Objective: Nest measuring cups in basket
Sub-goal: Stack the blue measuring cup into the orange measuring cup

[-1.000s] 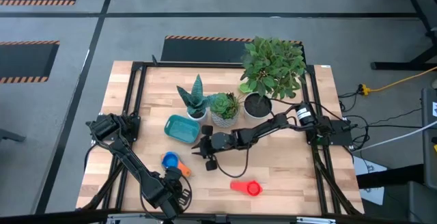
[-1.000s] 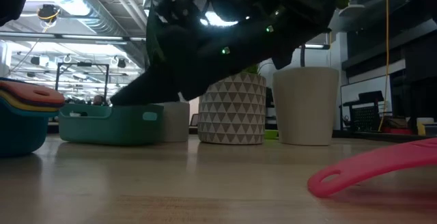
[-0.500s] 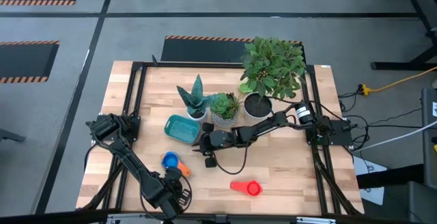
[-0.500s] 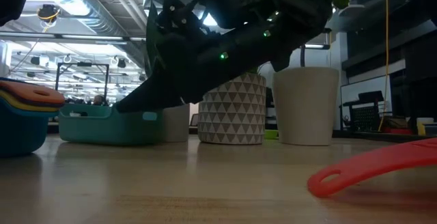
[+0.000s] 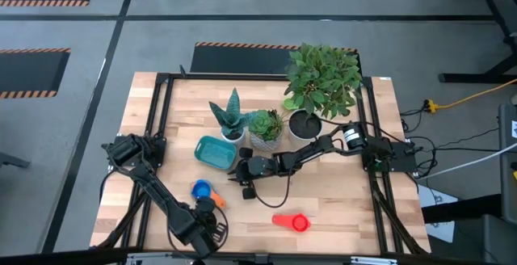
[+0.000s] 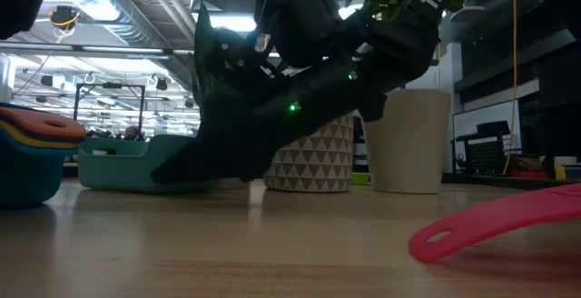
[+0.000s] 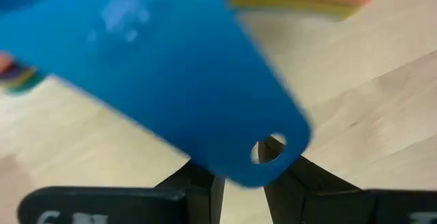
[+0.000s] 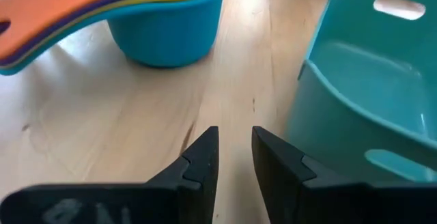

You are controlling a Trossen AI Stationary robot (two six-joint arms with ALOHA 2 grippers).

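My left gripper [image 7: 242, 183] points down at the near left, part open at a blue measuring cup [image 7: 171, 74] over a stack of nested cups [image 8: 167, 26]. The stack has a light blue bowl and an orange handle [image 5: 218, 203] on top, and its bowl rests on the table. The teal basket [image 5: 213, 152] sits flat on the table left of centre. My right gripper [image 8: 235, 138] slants down close beside the basket's near right corner [image 8: 304, 74], its fingers a narrow gap apart with nothing between them. A red cup [image 5: 292, 221] lies by itself near the front edge. My left gripper has its two fingertips behind the free end of the blue cup's flat handle, by its hole [image 7: 270, 149], coming from above. The handle's end hides the fingertips. The cup lies across the stack, nearer the camera; whether it touches the stack I cannot tell.
Three potted plants stand behind the basket: a spiky one [image 5: 230, 115], a succulent in a patterned pot [image 5: 265, 128] and a large leafy one [image 5: 321, 83]. Bare wood lies between the stack, the red cup and the right arm.
My right gripper has sunk toward the table beside the basket; in the low view it now covers the basket's right end. The gap between its fingers is unchanged. The left gripper and the blue cup have kept still.
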